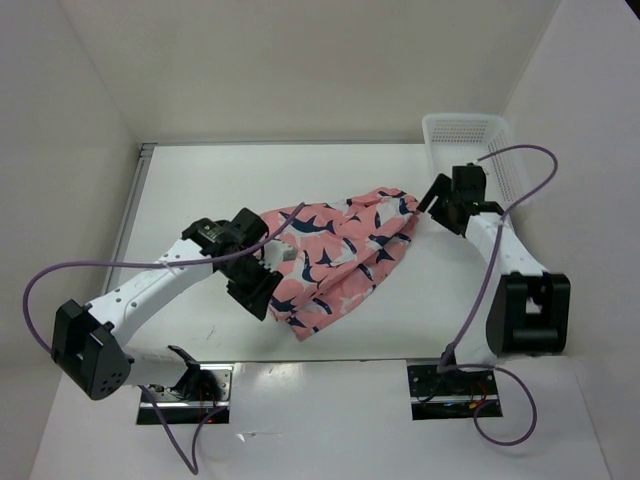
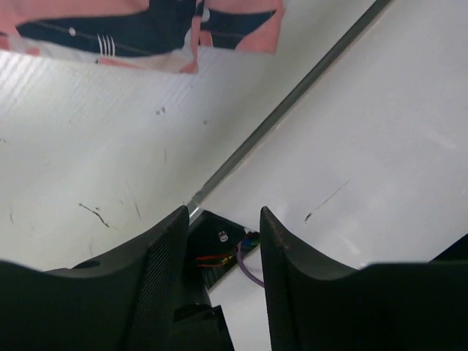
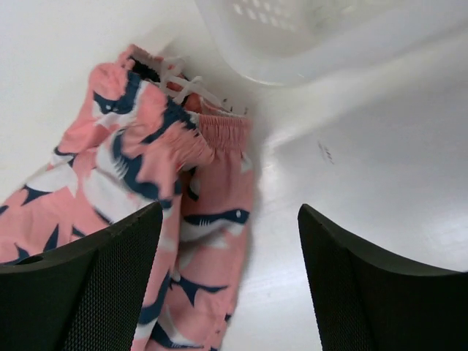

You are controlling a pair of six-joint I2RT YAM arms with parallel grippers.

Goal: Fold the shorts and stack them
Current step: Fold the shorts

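- Here, from above, the shorts lie crumpled on the table, stretched slantwise between the two grippers.
- The left gripper sits at the near-left end of the shorts, just beside the fabric. Contact cannot be told from above.
- Left wrist view: its fingers stand apart with nothing between them. A hem of the shorts lies flat well ahead of the tips, off to the view's left.
- In the same view a metal strip runs slantwise away from the gap between the tips, and wires show low inside that gap.
- The right gripper sits at the far-right end of the shorts, with the basket just behind it.
- Right wrist view: both fingers are spread wide and pinch nothing.
- The shorts lie ahead of the finger on the view's left and reach partly into the gap. The waistband and white drawstring are farthest from the tips.
- Bare table lies ahead of the other finger, and the basket stands beyond the waistband.
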